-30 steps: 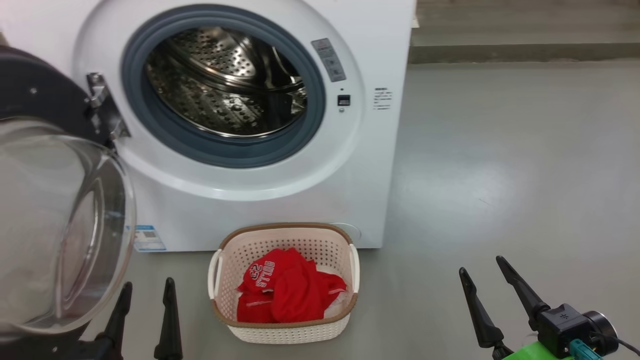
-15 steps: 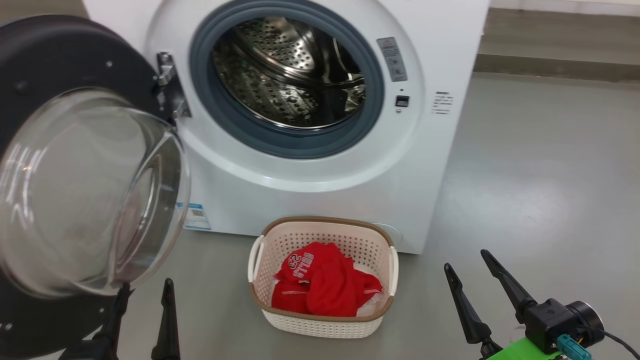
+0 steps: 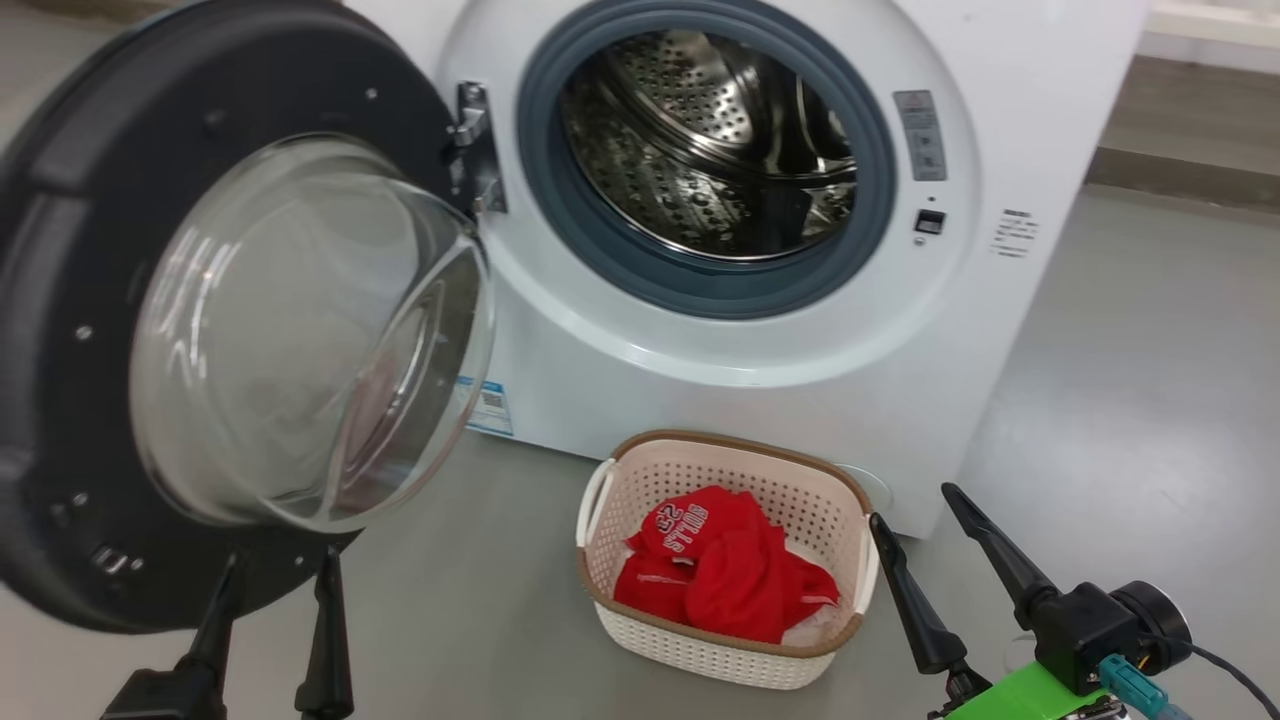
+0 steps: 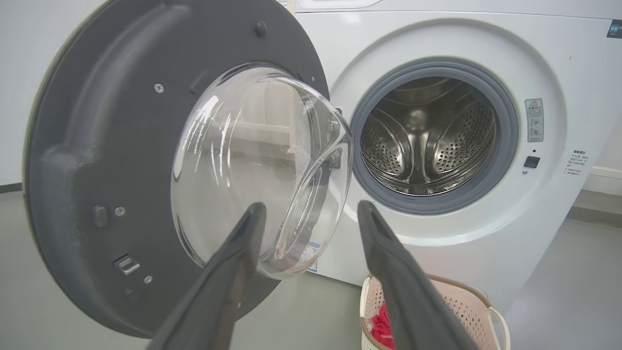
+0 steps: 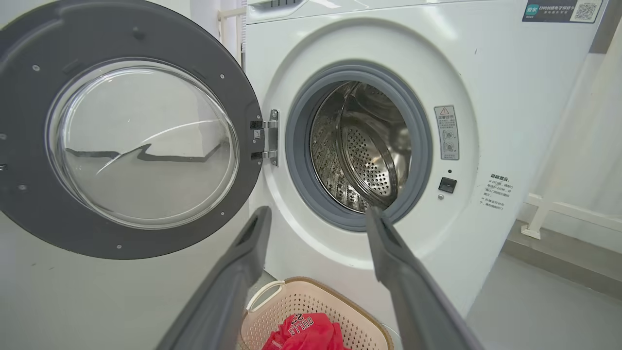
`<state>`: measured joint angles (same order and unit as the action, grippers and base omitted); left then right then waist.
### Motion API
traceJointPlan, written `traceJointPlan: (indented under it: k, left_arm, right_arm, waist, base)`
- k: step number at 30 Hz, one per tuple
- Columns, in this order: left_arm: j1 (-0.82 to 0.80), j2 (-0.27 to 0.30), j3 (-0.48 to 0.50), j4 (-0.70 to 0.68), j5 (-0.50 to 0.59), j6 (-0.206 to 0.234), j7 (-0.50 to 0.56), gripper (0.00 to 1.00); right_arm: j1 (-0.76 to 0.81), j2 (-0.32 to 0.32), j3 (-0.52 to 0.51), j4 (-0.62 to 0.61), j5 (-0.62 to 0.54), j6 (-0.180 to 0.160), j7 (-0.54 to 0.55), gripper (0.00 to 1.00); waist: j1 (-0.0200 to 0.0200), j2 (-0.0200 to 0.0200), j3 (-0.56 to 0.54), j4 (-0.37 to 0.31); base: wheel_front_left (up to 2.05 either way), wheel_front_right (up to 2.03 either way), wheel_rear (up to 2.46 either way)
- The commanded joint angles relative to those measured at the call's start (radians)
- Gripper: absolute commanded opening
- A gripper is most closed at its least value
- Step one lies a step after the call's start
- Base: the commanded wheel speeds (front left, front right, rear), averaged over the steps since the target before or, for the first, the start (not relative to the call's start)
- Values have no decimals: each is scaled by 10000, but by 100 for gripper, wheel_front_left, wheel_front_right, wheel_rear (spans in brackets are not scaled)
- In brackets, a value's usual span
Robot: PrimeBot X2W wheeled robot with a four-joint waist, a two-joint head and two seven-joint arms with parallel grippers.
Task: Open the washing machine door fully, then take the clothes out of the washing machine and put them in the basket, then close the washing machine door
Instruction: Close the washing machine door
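The left gripper (image 3: pixel 282 556) hangs empty with its two fingers spread wide. The washing machine door (image 3: pixel 60 300) stands swung fully out just above and ahead of its tips, and the glass bowl (image 3: pixel 300 330) bulges toward them without touching. Over the last second the whole head view has slid rightward, so the robot has turned toward the door and nothing on the floor (image 3: pixel 1150 400) has moved. Ahead and to that gripper's right, the washing machine (image 3: pixel 700 380) shows a bare steel drum (image 3: pixel 700 150). Between the two grippers, just left of the right one, the basket (image 3: pixel 720 440) sits holding the clothes (image 3: pixel 720 580). The right gripper (image 3: pixel 912 503) is likewise spread and empty, its nearer finger close beside the basket's rim. Unloading looks done, and the turn suggests closing the door comes next, probably with the left gripper
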<state>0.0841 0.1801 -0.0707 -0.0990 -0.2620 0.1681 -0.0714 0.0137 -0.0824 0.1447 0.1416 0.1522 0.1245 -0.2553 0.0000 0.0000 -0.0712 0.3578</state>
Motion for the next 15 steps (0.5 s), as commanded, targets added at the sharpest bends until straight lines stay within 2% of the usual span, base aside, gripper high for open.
traceJointPlan:
  k: [1,7,15]
  left_arm:
    - [-156,223,324,-338,111,95,22,100]
    - [-106,262,313,-447,111,167,101,100]
    - [6,238,420,-584,41,331,10,100]
  right_arm:
    - [-478,-32,252,-286,73,62,-65,100]
    - [-434,17,283,-298,51,62,-65,100]
    - [-664,-20,516,-204,59,62,-65,100]
  waist:
    - [0,0,-100,456]
    - [0,0,-187,944]
    - [0,0,-66,1111]
  base:
    - [0,0,0]
    - [0,0,0]
    - [0,0,0]
